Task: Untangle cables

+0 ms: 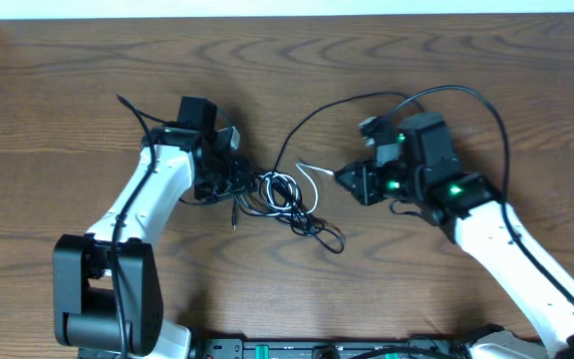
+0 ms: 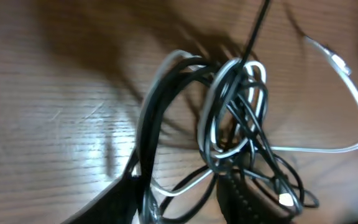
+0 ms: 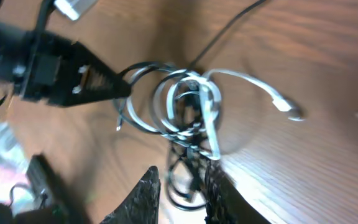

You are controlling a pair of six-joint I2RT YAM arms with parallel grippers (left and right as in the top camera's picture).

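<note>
Cables [image 1: 287, 194] knotted, strands indistinguishable; wrist views blurred.

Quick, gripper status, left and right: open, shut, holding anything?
Left gripper: partly open, cables running between its fingers, not clamped.
Right gripper: partly open over the cables, gripping nothing.

- Robot lab bench: left arm [image 1: 147, 194] and right arm [image 1: 511, 244] stand at a wood-grain table [image 1: 68, 90].
- Black rail [image 1: 267, 349] with green parts runs along the near edge.
</note>
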